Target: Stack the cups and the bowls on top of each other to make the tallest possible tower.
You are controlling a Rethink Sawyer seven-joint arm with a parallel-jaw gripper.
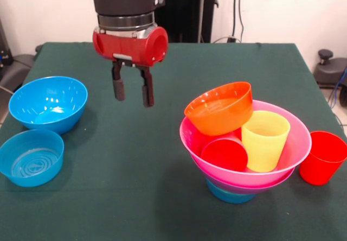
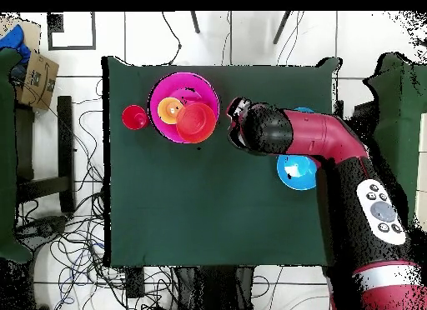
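Observation:
The tower stands at the front right: a small blue bowl (image 1: 230,195) at its base and a wide pink bowl (image 1: 296,143) above it, with a purple rim (image 1: 263,188) showing between them. Inside the pink bowl are a tipped red cup (image 1: 224,154) and an upright yellow cup (image 1: 264,141). A tilted orange bowl (image 1: 219,108) rests on top. Another red cup (image 1: 322,157) stands on the table just right of the tower. My gripper (image 1: 133,100) hangs open and empty above the table, left of the tower. From overhead, the pink bowl (image 2: 160,94) and the lone red cup (image 2: 134,117) show.
Two blue bowls sit at the left in the front view, a deeper one (image 1: 49,103) behind a shallower one (image 1: 31,157). The table (image 1: 135,186) has a dark green cloth. In the overhead view my arm (image 2: 317,140) partly covers one blue bowl (image 2: 294,175).

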